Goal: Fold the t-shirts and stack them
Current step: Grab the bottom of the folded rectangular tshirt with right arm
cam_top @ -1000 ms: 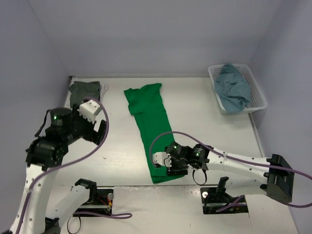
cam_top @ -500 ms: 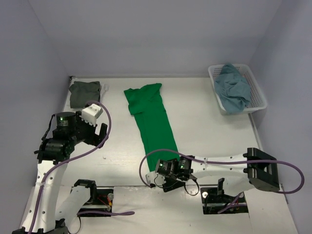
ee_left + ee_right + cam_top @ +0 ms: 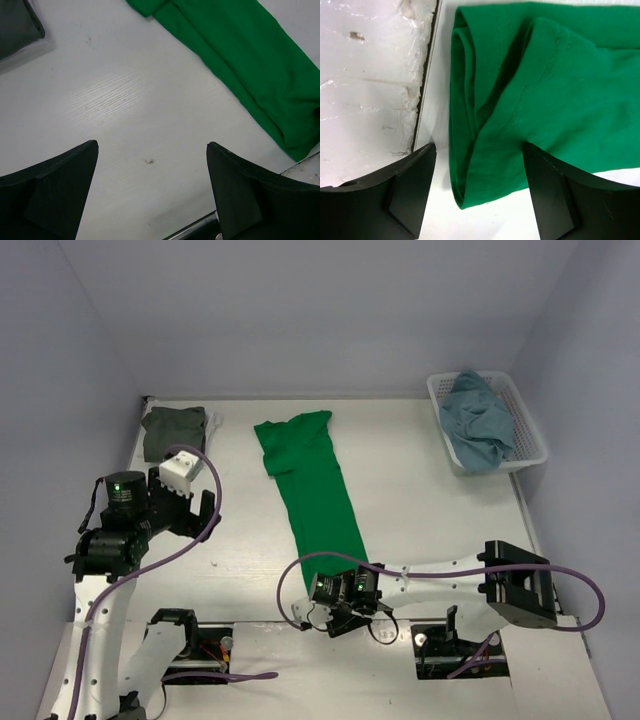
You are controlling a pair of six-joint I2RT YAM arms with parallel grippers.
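Observation:
The bright green t-shirt (image 3: 315, 490) lies folded into a long narrow strip down the middle of the table. My right gripper (image 3: 336, 604) hovers open over the strip's near end. In the right wrist view the hem corner (image 3: 470, 185) lies between the spread fingers of that gripper (image 3: 479, 150). My left gripper (image 3: 203, 512) is open above bare table, left of the strip. Nothing lies between the jaws of that gripper (image 3: 152, 150), and the green t-shirt (image 3: 250, 65) is off to its right. The dark olive-grey t-shirt (image 3: 173, 430) lies folded at the back left. The dusty blue t-shirt (image 3: 478, 420) is bunched in the basket.
The white slatted basket (image 3: 530, 455) stands at the back right by the wall. A white edge (image 3: 212, 422) shows beside the folded dark shirt. The table's near edge with a taped white strip (image 3: 370, 75) runs left to right under my right gripper. Purple cables loop from both arms.
My right gripper has slid back toward the table's near edge and to the left, ending at the green strip's near end. My left arm has dropped a little lower.

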